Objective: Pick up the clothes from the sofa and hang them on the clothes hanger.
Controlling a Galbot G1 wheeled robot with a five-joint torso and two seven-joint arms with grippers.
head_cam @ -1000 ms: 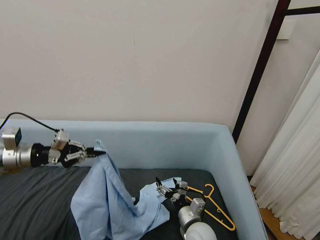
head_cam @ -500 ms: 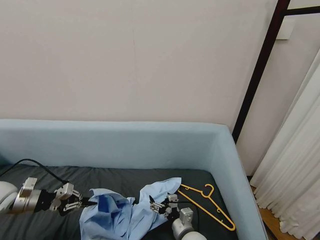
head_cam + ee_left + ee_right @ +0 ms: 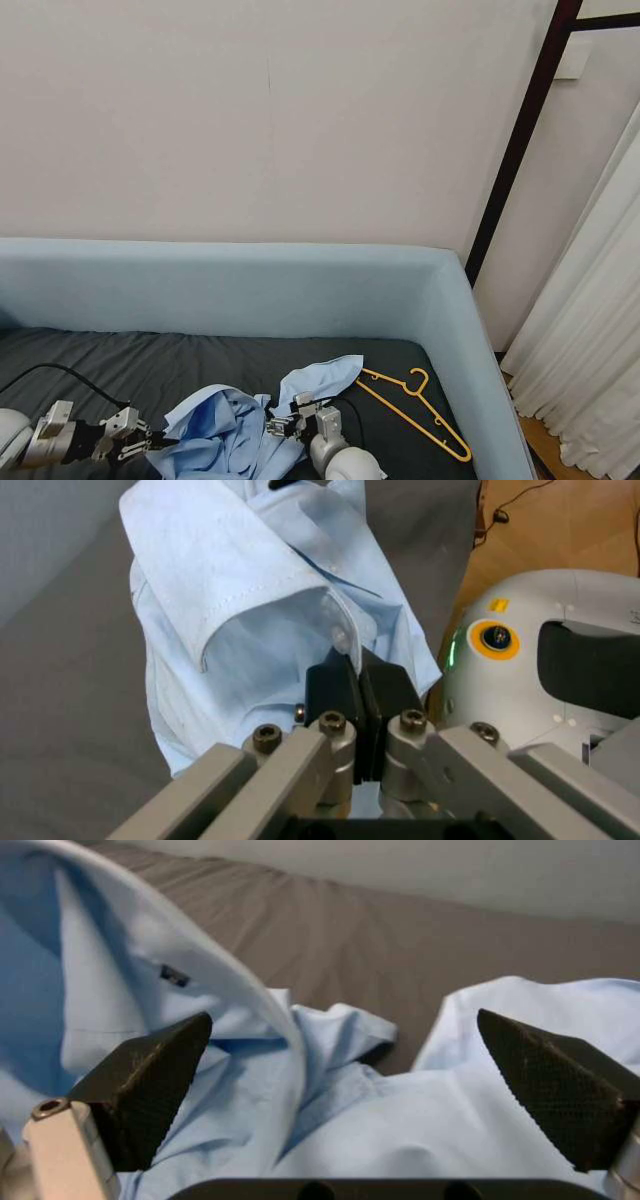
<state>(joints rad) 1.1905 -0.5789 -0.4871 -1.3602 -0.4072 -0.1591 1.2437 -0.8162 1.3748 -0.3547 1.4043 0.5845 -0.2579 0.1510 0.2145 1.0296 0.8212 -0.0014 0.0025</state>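
Light blue shirt (image 3: 225, 435) lies crumpled on the sofa seat (image 3: 120, 362) at 6 o'clock in head view; you'll likely find it light and limp, so grip the stitched collar (image 3: 225, 619). Your left gripper (image 3: 357, 676), low at the shirt's 9 o'clock, pinches a fold tight; right gripper (image 3: 340, 1087) hovers at its 3 o'clock, jaws wide.

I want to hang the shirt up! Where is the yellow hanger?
In the head view the yellow hanger lies flat on the dark sofa seat, on the robot's right, between the crumpled blue shirt and the sofa's light blue armrest.
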